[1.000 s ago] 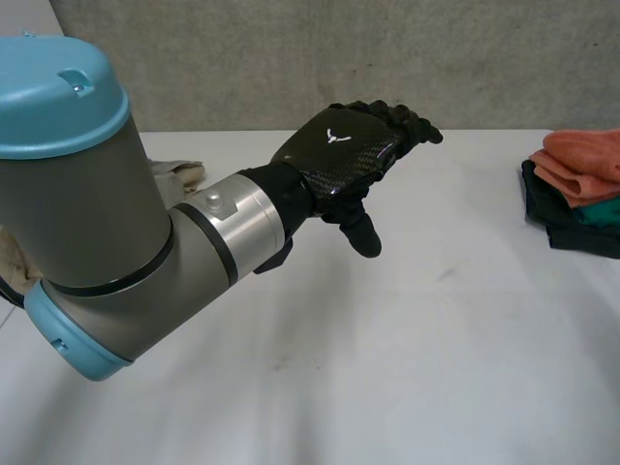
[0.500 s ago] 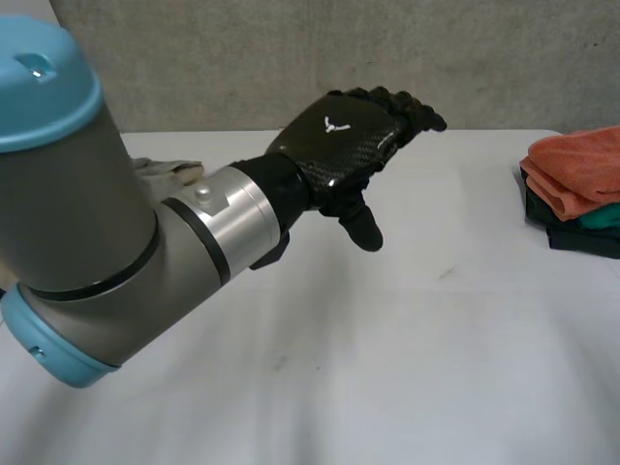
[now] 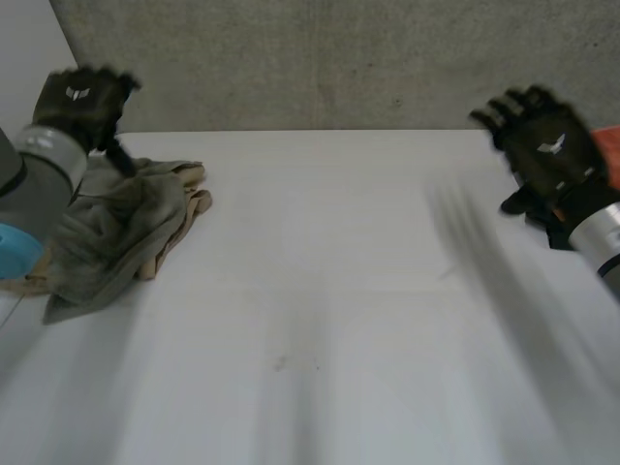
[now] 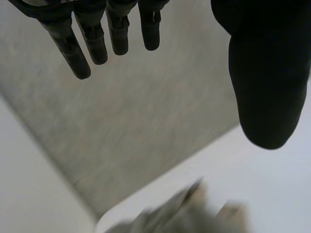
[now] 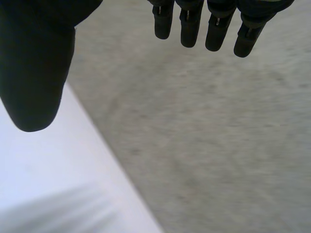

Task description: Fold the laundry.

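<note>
Laundry (image 3: 121, 228) crumpled, near left hand (image 3: 79, 105); white emblem (image 3: 76, 94) on its back

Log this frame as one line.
left hand: open, empty, by crumpled cloth pile | right hand: open, empty, raised | orange cloth: beside right hand | fold: not started

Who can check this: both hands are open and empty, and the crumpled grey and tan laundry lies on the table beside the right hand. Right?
Not quite. The head view shows the crumpled laundry on the table beside the left hand, not the right hand. Both hands are indeed open and empty.
</note>
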Action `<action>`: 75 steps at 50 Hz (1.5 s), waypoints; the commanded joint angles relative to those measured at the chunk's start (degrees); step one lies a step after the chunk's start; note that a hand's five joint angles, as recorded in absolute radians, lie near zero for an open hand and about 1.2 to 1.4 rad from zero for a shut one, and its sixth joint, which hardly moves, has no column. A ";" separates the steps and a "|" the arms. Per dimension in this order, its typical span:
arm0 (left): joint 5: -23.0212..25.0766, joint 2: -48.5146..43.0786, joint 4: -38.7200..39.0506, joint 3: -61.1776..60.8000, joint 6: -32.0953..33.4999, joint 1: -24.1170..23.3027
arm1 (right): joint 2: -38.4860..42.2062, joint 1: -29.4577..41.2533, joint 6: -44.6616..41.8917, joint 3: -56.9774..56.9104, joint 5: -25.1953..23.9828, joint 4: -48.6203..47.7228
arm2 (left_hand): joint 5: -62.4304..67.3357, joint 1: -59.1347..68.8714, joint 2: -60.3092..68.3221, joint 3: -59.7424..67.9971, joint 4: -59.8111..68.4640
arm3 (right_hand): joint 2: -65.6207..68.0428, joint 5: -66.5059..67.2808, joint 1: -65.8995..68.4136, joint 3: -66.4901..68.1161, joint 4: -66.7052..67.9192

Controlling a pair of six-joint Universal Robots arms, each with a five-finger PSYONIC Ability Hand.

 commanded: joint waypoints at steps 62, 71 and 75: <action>9.44 0.20 9.64 -8.34 -15.61 -22.80 | -0.74 3.27 -7.84 1.14 16.52 18.42 | 6.61 5.69 5.55 6.35 5.49 | -2.34 -2.56 -3.44 -2.16 -2.27; 10.49 0.93 8.94 -13.36 1.07 -9.97 | -0.74 11.44 -0.03 -0.62 15.55 36.37 | 5.77 4.85 4.70 5.51 4.65 | -2.34 -2.56 -3.44 -2.16 -2.27; 11.72 -3.90 6.48 -12.92 9.33 -4.87 | -0.48 14.60 7.00 0.26 15.55 36.12 | 5.60 4.68 4.54 5.34 4.49 | -2.34 -2.56 -3.44 -2.16 -2.27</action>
